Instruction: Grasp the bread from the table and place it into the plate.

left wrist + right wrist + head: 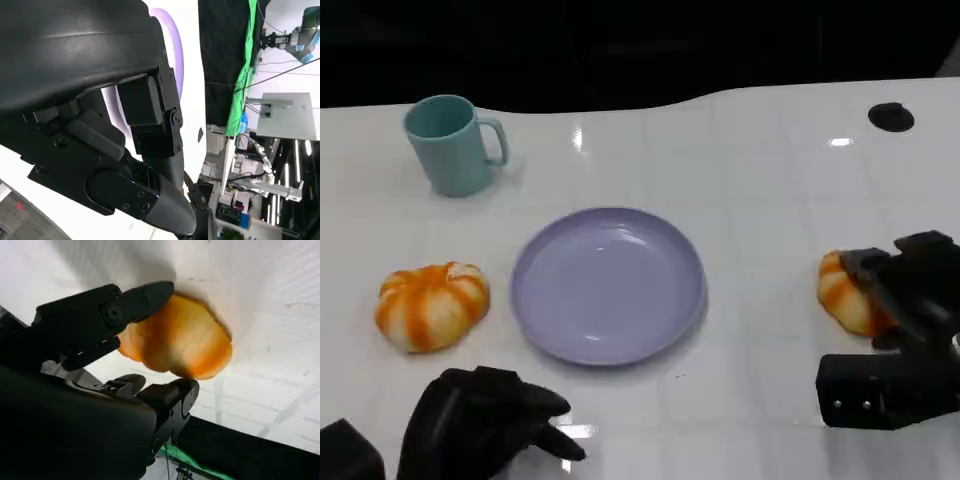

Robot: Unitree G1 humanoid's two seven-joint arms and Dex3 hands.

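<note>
Left hand (485,425), black, hovers over the near edge of the white table (760,200), fingers curled in, holding nothing. Right hand (900,335) sits at the near right, fingers set around a round orange-and-cream bread roll (845,290) that rests on the table well right of the plate.

Right wrist view gives what the head view hides: one finger (125,305) over the roll's top, another under its near edge, both touching. Grip looks made or nearly so; roll not lifted.

Judgement: bread likely light, soft, crushable. Hold across the widest part, gently.

Mid-table: shallow lavender plastic plate (550,310). Second similar striped roll (430,305) lies left of it, apart. Farther back left, a teal mug (450,145) stands upright.
</note>
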